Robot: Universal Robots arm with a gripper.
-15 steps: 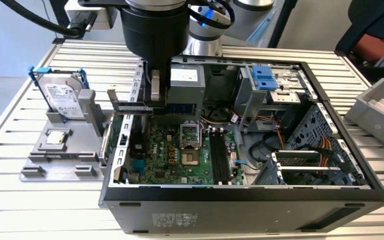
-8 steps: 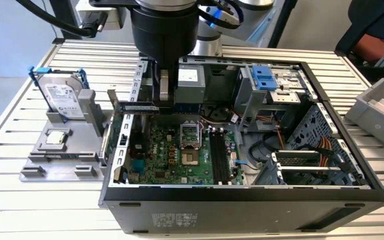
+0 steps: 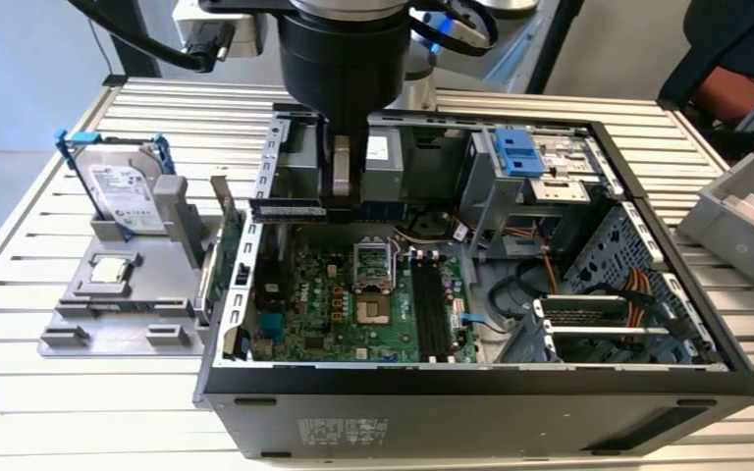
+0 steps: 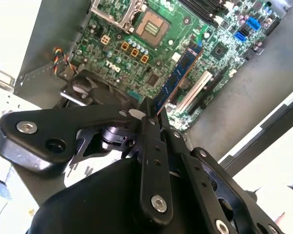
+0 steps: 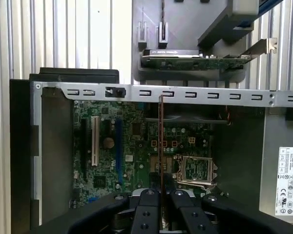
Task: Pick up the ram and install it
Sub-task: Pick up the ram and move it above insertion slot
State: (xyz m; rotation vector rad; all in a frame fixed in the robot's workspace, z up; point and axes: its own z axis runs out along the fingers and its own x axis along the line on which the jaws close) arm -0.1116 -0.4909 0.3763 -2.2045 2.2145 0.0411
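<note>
The ram (image 3: pixel 288 208) is a thin dark stick held level over the back left part of the open computer case (image 3: pixel 482 378). My gripper (image 3: pixel 341 200) is shut on it, above the green motherboard (image 3: pixel 331 294). In the second wrist view the ram (image 4: pixel 178 77) juts out from my gripper (image 4: pixel 154 111) over the board. The first wrist view shows the ram (image 5: pixel 160 141) edge-on, rising from my gripper (image 5: pixel 160 194). The black memory slots (image 3: pixel 426 304) lie on the board towards the exterior view's right of the processor socket (image 3: pixel 368 265), apart from the stick.
A silver hard drive (image 3: pixel 122 191) with blue clips stands on a grey fixture (image 3: pixel 115 304) at the exterior view's left. A green card (image 3: pixel 231 260) with a metal bracket stands beside the case wall. A grey bin (image 3: pixel 744 221) sits at the right.
</note>
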